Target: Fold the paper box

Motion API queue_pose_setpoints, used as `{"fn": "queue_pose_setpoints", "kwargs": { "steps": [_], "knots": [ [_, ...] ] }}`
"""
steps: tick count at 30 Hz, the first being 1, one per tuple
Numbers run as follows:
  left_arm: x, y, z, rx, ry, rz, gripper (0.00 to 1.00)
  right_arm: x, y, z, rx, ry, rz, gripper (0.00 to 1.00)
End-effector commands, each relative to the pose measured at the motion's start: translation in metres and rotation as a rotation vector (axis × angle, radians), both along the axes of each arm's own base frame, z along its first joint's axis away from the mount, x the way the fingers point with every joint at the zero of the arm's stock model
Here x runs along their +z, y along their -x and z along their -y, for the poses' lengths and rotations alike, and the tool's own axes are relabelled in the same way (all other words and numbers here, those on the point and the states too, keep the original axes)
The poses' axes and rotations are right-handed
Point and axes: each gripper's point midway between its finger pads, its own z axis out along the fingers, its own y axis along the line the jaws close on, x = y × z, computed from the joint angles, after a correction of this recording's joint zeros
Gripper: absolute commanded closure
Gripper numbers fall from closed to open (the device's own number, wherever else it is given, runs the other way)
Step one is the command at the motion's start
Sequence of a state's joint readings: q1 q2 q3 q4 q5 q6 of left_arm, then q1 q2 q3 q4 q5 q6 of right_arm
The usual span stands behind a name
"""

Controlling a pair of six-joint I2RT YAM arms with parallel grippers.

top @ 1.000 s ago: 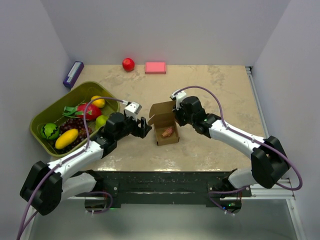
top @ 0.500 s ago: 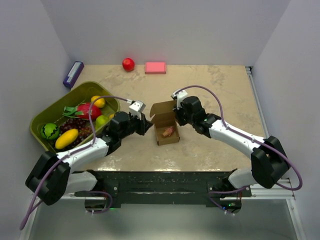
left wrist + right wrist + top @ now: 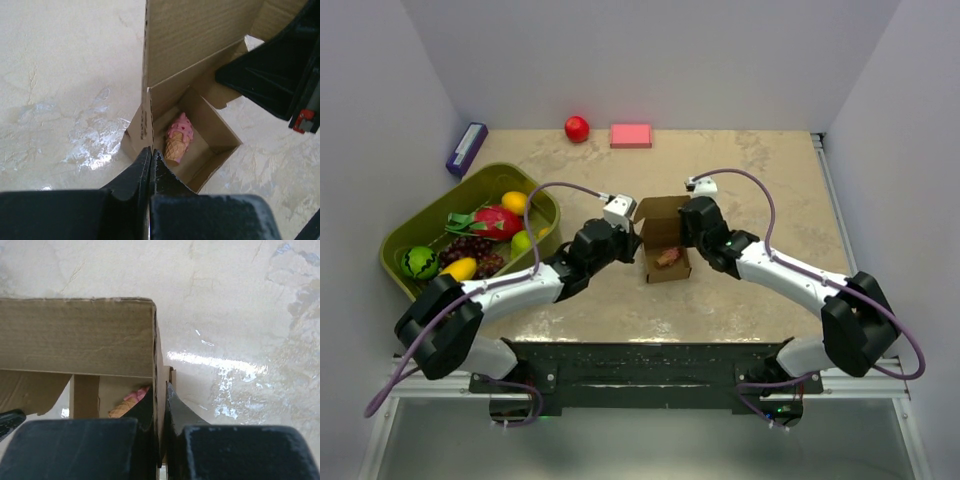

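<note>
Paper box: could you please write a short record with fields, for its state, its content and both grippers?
box: paper box, lid open and standing up
inside: toy ice cream cone, pink top, lying on the bottom
left gripper: shut on one side flap of the lid
right gripper: shut on the opposite side flap
fold: lid not yet closed

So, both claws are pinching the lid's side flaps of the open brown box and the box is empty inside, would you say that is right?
Not quite: the paper box is not empty. The left wrist view shows a pink ice-cream cone toy lying on its floor. The rest stands: the left claw and the right claw each pinch a side flap of its lid.
</note>
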State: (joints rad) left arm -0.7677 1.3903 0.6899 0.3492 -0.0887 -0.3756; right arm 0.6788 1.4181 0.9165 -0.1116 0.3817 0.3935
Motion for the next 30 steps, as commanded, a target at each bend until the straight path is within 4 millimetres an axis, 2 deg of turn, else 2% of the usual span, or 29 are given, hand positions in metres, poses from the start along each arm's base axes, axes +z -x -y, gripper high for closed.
{"fn": "queue_pose_setpoints", "kwargs": {
  "steps": [1, 8, 15, 20, 30],
  "knots": [
    [0.026, -0.013, 0.022, 0.056, 0.074, 0.048, 1.00, 0.032, 0.001, -0.023, -0.111, -0.184, 0.100, 1.00],
    [0.022, -0.020, 0.038, 0.087, 0.040, 0.071, 1.00, 0.027, 0.009, -0.032, -0.164, -0.196, 0.109, 1.00],
    [0.003, -0.019, 0.025, 0.132, -0.043, 0.079, 1.00, 0.019, 0.014, -0.020, -0.207, -0.179, 0.117, 1.00],
    [-0.012, -0.010, 0.019, 0.135, -0.080, 0.068, 1.00, 0.014, 0.017, -0.013, -0.234, -0.171, 0.120, 0.98],
    [-0.044, 0.006, 0.002, 0.150, -0.115, 0.009, 1.00, 0.001, 0.024, -0.014, -0.258, -0.193, 0.086, 0.91]
  ]
}}
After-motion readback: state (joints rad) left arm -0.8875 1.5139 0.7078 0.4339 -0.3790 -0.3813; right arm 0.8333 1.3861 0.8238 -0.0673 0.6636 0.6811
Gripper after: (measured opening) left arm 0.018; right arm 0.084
